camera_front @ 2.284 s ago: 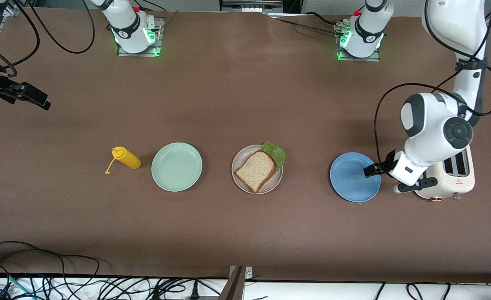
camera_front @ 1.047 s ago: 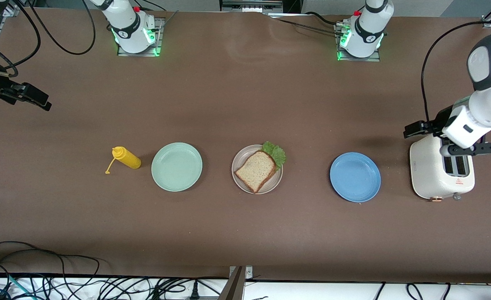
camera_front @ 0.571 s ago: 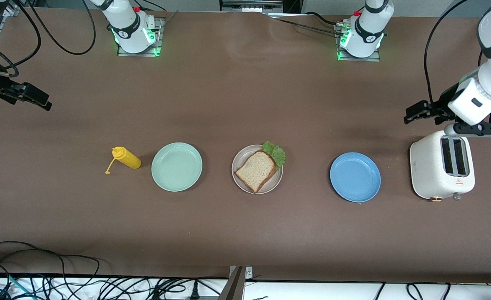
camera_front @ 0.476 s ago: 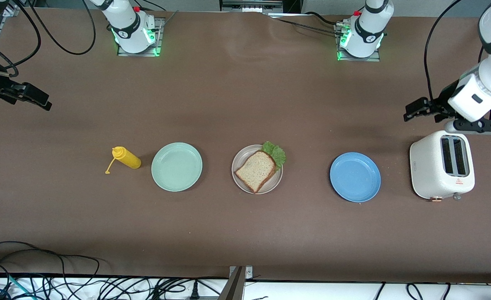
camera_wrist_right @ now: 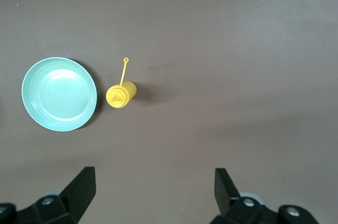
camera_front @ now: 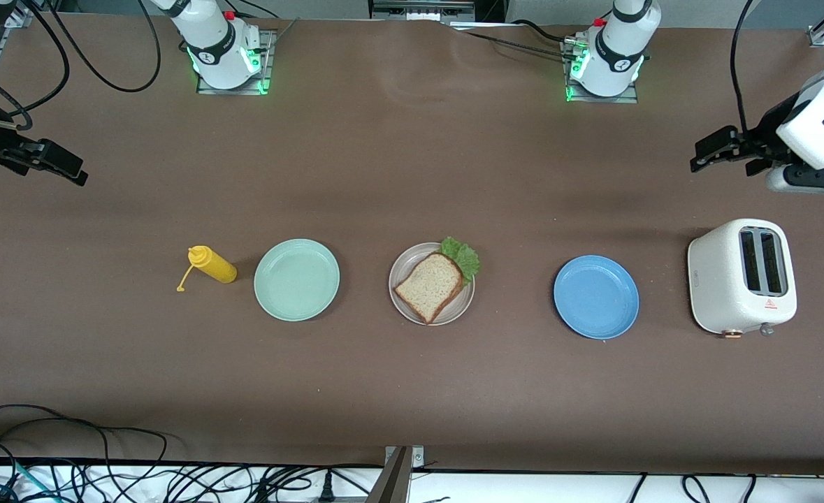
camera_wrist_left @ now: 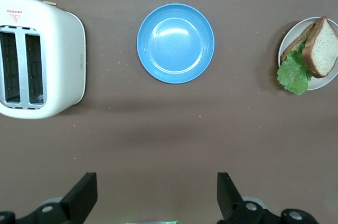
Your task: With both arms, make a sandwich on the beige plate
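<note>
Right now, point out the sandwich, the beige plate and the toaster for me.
sandwich (camera_front: 430, 283), front view, middle of the top bread slice.
beige plate (camera_front: 402, 304), front view, bare rim nearest the front camera, beside the bread.
toaster (camera_front: 713, 279), front view, white side wall next to the slots.

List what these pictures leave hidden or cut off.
- Sandwich: the top slice covers the filling in the front view; the left wrist view's edge clips it.
- Right pincer: its arm runs off the front view's edge.
- Toaster: the slots' depths are too dark to see into.
</note>
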Robot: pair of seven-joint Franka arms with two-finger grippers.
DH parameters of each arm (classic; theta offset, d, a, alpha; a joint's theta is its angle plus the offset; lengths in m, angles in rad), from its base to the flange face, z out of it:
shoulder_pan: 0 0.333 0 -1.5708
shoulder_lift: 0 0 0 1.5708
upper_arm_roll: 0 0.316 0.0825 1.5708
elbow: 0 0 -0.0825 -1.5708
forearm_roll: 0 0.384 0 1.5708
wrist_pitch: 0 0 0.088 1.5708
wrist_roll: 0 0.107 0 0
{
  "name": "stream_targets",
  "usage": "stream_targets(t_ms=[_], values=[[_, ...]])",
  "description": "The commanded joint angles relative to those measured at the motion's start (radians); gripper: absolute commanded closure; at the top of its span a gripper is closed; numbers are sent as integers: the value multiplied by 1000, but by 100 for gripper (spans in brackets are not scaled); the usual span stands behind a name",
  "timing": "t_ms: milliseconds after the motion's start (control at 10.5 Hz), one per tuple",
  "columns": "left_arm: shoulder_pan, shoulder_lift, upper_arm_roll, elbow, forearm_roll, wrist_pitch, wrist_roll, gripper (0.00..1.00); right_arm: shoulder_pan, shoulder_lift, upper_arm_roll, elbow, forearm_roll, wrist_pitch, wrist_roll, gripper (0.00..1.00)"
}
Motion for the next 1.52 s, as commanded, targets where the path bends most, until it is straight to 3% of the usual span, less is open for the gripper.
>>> stream_targets(t_ms=[0, 952, 1427], values=[[18, 2, -14, 66, 30, -75, 9, 0, -3, 4, -11, 26, 19, -8, 7, 0], [40, 5, -17, 198, 122, -161, 60, 0, -3, 4, -4, 26, 41, -22, -7, 0], [43, 4, -26, 172, 119, -190, 135, 0, -3, -1, -5, 26, 42, -23, -10, 0]])
